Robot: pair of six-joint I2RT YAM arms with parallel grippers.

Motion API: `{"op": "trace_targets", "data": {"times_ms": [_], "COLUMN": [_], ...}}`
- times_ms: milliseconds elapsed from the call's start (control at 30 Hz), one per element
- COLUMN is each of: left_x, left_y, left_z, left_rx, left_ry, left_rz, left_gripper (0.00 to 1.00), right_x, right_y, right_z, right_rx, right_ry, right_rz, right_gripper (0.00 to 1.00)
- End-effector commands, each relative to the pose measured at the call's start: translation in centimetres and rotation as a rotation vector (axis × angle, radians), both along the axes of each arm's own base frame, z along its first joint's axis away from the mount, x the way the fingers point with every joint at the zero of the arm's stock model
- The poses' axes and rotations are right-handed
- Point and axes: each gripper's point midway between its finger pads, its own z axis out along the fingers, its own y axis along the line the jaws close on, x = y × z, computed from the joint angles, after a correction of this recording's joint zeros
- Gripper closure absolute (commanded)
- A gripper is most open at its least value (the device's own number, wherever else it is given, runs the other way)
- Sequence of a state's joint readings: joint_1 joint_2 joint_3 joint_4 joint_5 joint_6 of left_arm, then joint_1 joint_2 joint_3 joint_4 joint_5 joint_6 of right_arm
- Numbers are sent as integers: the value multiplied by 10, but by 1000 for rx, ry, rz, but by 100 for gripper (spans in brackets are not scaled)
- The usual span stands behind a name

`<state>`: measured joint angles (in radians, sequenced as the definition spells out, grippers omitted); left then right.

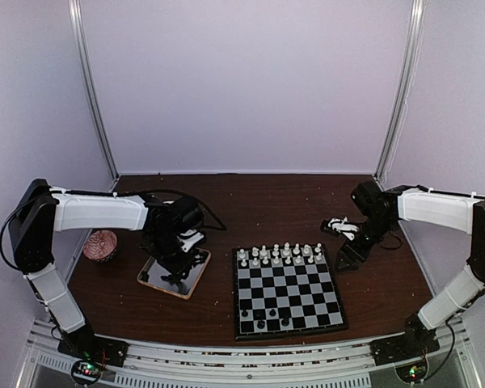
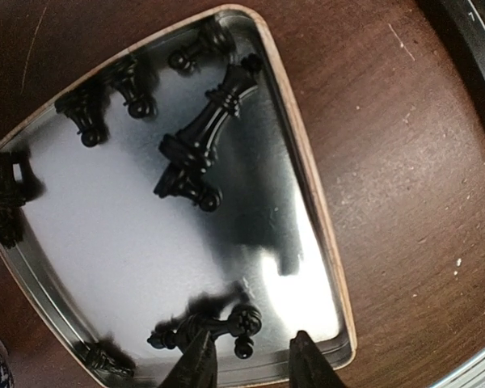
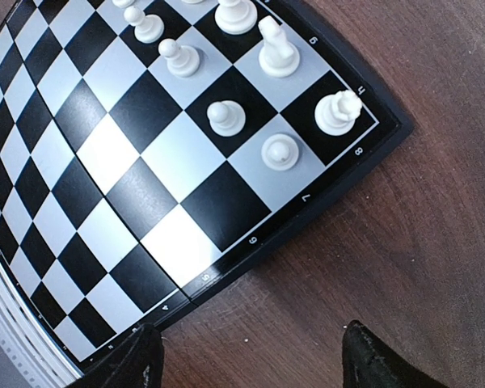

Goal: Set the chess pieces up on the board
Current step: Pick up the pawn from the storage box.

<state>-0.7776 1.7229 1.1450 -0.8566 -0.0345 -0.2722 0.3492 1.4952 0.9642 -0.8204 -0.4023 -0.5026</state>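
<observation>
The board (image 1: pixel 287 293) lies at centre right. White chess pieces (image 1: pixel 279 255) fill its two far rows, and a few black ones (image 1: pixel 263 314) stand near its front. More black chess pieces (image 2: pixel 210 121) lie toppled in a shiny tray (image 2: pixel 129 234). My left gripper (image 2: pixel 250 362) hangs over the tray's near corner with its jaws apart. A fallen black piece (image 2: pixel 218 326) lies against the left finger (image 2: pixel 196 360), ungripped. My right gripper (image 3: pixel 255 356) is open over bare table, beside the board's (image 3: pixel 145 162) right edge, near the white rook (image 3: pixel 338 111).
The wood-rimmed tray (image 1: pixel 149 283) sits left of the board. A pinkish patterned bowl (image 1: pixel 103 245) stands at far left. Pale crumbs dot the dark wooden table (image 3: pixel 372 242). A metal rail runs along the near table edge (image 1: pixel 242 364).
</observation>
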Motion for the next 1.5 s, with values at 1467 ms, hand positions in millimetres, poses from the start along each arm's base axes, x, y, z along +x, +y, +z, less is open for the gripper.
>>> {"op": "trace_targets", "data": {"times_ms": [1467], "left_x": [-5], "left_y": [3], "left_z": [-2], "left_rx": [38], "left_ry": [23], "left_rz": [-29], "left_gripper": [97], "right_x": [1], "right_y": [2], "right_z": [2], "right_rx": [-7], "right_ry": [0], "right_rz": [19], "right_gripper": [24]}}
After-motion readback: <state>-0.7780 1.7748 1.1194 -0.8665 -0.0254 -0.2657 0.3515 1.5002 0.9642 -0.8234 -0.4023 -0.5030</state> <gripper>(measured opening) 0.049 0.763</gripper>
